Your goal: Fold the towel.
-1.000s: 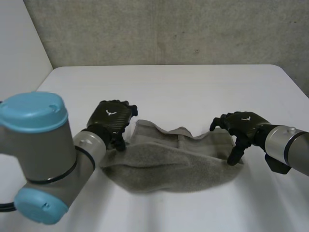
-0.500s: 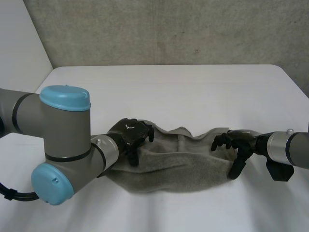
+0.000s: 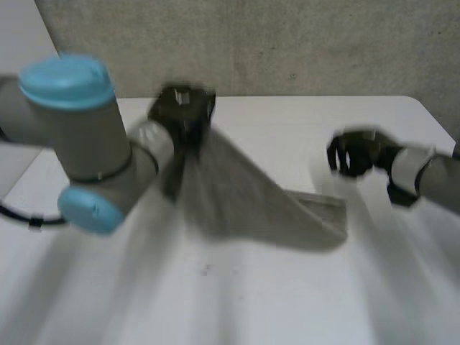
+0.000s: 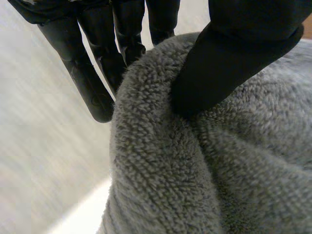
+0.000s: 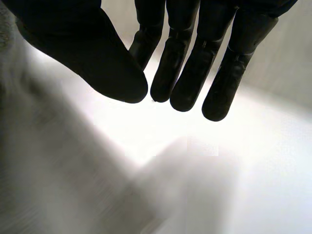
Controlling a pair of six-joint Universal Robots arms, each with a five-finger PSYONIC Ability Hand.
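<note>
The grey towel (image 3: 244, 194) hangs in a slant from my left hand (image 3: 183, 108), which is raised over the back left of the table. Its other end lies on the table near the middle right. In the left wrist view the thumb (image 4: 224, 63) presses the towel's (image 4: 195, 170) edge fold against the fingers (image 4: 92, 78), so the left hand is shut on it. My right hand (image 3: 352, 152) is up off the table, to the right of the towel's low end. Its thumb (image 5: 97, 58) is drawn in against its fingers (image 5: 185, 73) with nothing between them.
The white table (image 3: 287, 287) has bare room in front of the towel and behind it. A grey wall stands behind the table's far edge. My left arm (image 3: 86, 144) reaches across the left side.
Both hands closed and rose from the table. The left hand carried its end of the towel up and back. The right hand came away without the towel, whose right end stayed down.
</note>
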